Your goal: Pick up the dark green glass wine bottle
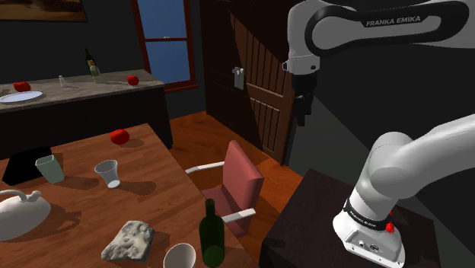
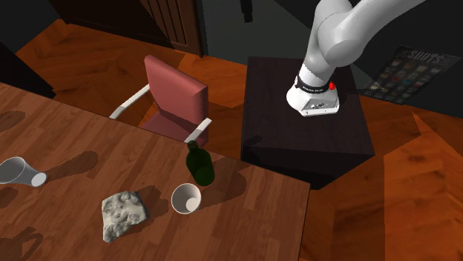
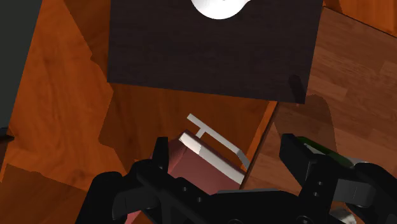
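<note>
The dark green wine bottle stands upright near the wooden table's edge, beside a white cup. In the second exterior view the bottle stands just in front of the red chair. My black gripper hangs high above the floor by the door, well apart from the bottle and above the chair. In the wrist view the gripper is open with nothing between its fingers; a strip of the green bottle peeks out behind one finger.
A grey rock, an upright white cup, a teal cup, a white teapot and a red apple share the table. A second green bottle stands on the far counter. The dark stand is beside the chair.
</note>
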Tool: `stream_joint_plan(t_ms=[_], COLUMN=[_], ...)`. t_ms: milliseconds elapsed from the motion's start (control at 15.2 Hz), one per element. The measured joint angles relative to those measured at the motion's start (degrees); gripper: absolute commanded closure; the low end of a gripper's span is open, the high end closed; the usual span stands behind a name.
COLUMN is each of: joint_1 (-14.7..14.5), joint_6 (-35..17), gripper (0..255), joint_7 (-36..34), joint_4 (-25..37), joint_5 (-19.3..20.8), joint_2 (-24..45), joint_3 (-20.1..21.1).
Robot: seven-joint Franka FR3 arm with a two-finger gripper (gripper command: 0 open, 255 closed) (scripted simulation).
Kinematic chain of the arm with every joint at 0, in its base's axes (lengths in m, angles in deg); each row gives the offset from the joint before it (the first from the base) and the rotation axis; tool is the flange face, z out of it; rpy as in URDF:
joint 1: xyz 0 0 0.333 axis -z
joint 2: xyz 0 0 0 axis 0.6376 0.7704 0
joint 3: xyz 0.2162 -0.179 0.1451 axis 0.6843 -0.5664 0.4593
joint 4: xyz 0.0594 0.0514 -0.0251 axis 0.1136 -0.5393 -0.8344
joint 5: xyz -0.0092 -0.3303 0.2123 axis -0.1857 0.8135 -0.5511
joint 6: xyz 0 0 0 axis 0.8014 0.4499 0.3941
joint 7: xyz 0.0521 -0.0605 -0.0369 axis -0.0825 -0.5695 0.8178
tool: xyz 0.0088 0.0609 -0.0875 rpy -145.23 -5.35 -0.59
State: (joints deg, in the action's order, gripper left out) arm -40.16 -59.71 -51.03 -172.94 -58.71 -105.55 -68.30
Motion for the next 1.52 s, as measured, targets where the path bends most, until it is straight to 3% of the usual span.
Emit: stream_joint_plan(t_ms=[198,858,1518], joint_1=[-0.6,-5.3,-8.5], joint_6=[-1.7,-16.8,-32.6], gripper=[0,0,0], joint_7=[-1.2,-10.2,-19.9], joint_4=[-0.4,-3.5,0.9], joint_5=[-1.1,-9.0,-11.9], joint_2=[1.0,9.9,26.2], joint_3=[1.0,9.6,18.6])
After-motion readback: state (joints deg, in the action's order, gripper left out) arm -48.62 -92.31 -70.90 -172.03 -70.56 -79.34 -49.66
